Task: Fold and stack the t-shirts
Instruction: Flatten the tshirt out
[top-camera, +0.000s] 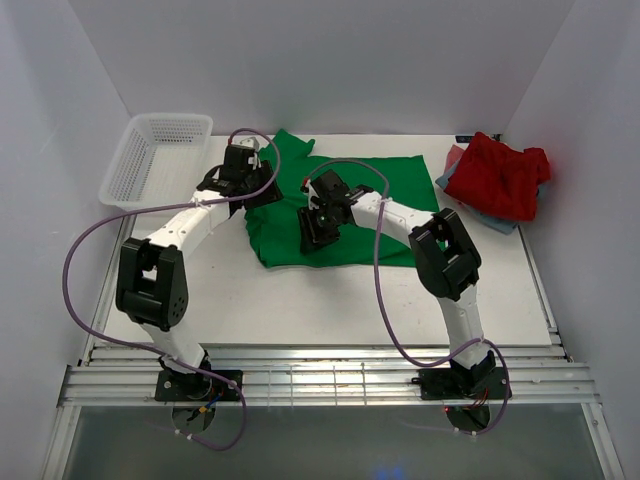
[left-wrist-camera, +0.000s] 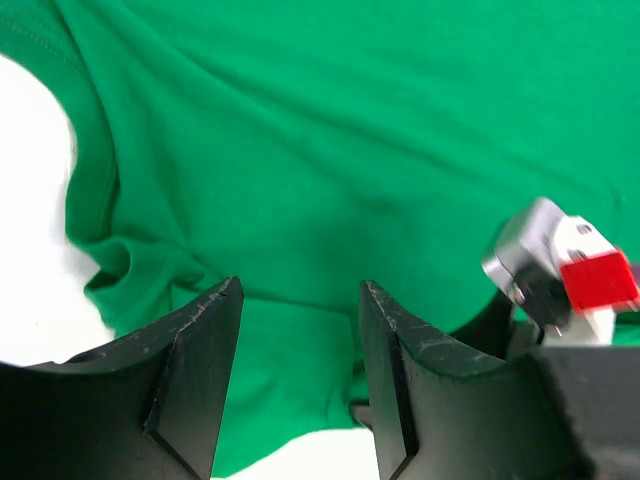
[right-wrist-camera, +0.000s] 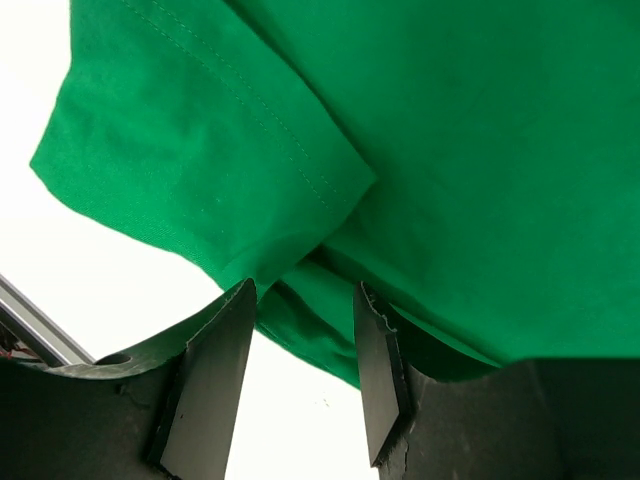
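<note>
My left gripper (left-wrist-camera: 300, 290) hung over the left part of the green t-shirt (top-camera: 400, 200). Its fingers were apart and nothing was between them; I saw a cloth edge and some bare table under the gap. My right gripper (right-wrist-camera: 305, 290) was released too, with its fingers spread at the near edge of the same shirt, just where a sleeve (right-wrist-camera: 200, 170) lay folded over the body. The green t-shirt was spread on the table (top-camera: 300, 310) and, as I judged, not yet folded to a neat packet. Well apart to the right of it, the red t-shirt (top-camera: 505, 175) lay crumpled on a blue-grey one (top-camera: 492, 222). To the left of it stood the white basket (top-camera: 170, 118).

I saw several risks. If my right fingers closed at that place, they could catch only the sleeve and not the layers beneath, and the fold would fall open when lifted. My left fingers had edges of the cloth under them, so a pinch there could catch the wrong one and drag the whole shirt. The two grippers were also near each other over the shirt, so an uneven pull could twist the fold, or the arms could knock together.
</note>
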